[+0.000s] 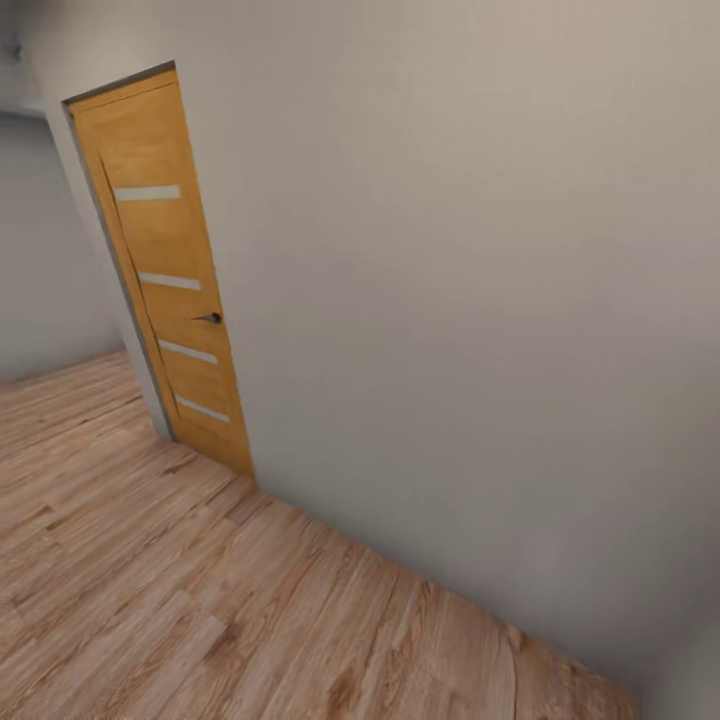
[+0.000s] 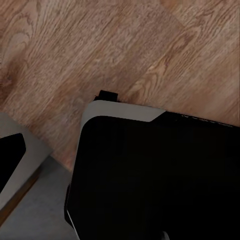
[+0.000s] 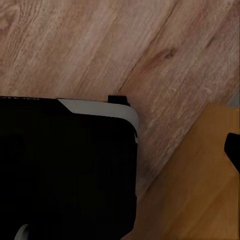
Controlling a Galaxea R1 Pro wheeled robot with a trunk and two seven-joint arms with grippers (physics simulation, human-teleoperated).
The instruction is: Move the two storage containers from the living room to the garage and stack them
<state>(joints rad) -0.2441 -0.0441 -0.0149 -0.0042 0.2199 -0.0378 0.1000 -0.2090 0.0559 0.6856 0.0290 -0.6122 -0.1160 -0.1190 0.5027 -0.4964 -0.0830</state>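
Driving: turn toward door [image 1: 165, 270] at upper left, staying off wall [image 1: 480, 300]. Gripper states: cannot tell.

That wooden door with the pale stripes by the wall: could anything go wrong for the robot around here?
Perhaps. The wooden door stands shut beside a plain wall; a wide base could clip the door or its frame. The robot's dark base already sits close over the plank floor near an orange panel, so a tight turn might scrape it.
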